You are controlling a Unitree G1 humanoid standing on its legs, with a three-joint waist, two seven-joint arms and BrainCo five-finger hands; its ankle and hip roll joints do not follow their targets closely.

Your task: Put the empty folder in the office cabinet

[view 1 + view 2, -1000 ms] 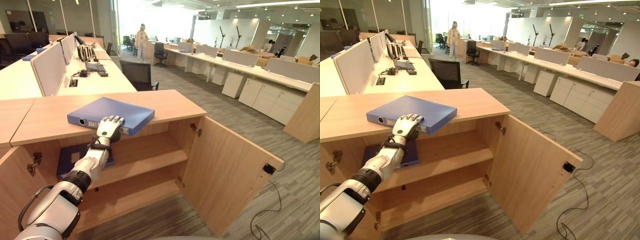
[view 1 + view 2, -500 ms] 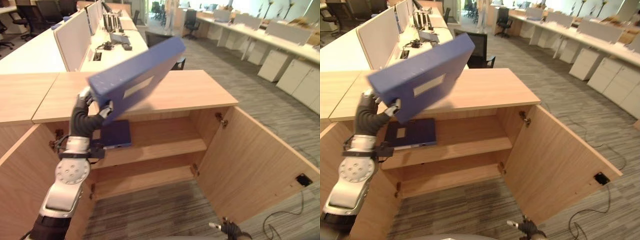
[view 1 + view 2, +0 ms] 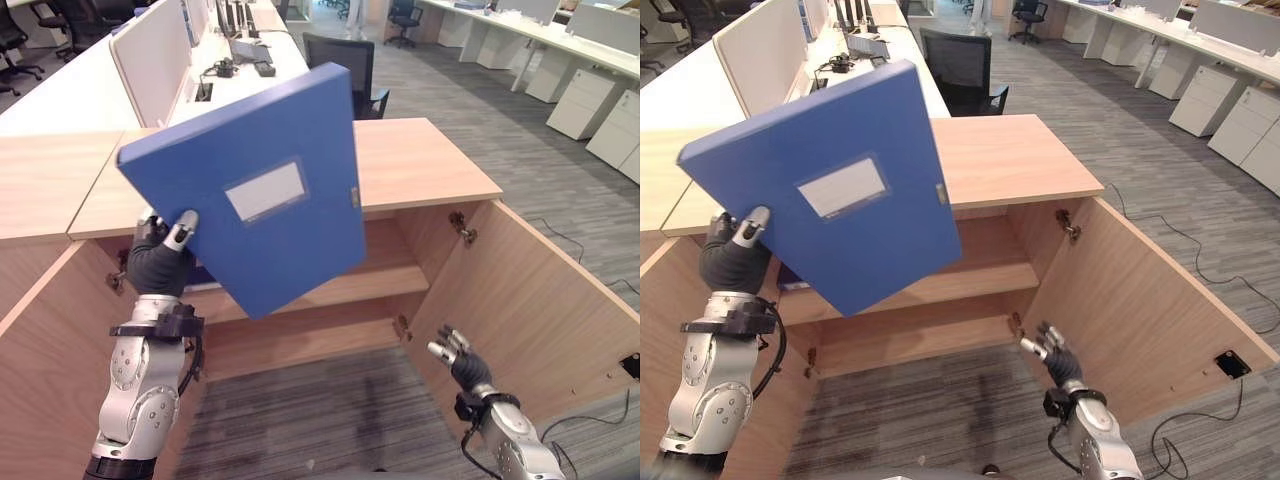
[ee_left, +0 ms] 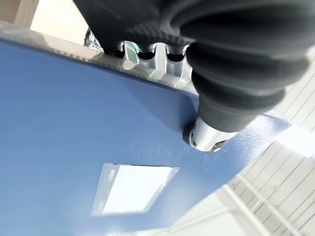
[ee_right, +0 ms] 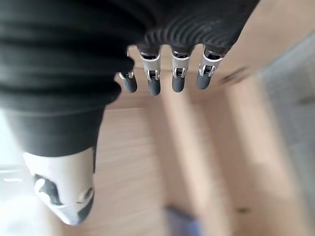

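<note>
Blue folder [image 3: 255, 190] held up in the air in front of the cabinet [image 3: 450, 290], tilted, white label facing the camera, lower corner hanging over the shelf [image 3: 350, 285] opening. Left robot hand [image 3: 165, 255] pinching the folder at its lower left edge, thumb on the front face, fingers wrapped behind; left wrist view confirms thumb pressed on the blue cover [image 4: 74, 123]. Right robot hand [image 3: 458, 358] low in front of the cabinet, near the open right door [image 3: 520, 320], fingers straight and relaxed, holding nothing; same reading in its own wrist view [image 5: 162, 73]. Both cabinet doors swung open, left door [image 3: 45, 340] beside the left arm. Second dark blue folder [image 3: 790, 277] lying flat on the shelf inside the cabinet, mostly hidden behind the raised one. Cabinet top [image 3: 430, 160] bare wood. Behind the cabinet: tabletop [image 3: 60, 90] with divider screens, black office chair [image 3: 345, 65] just past the cabinet top.
</note>
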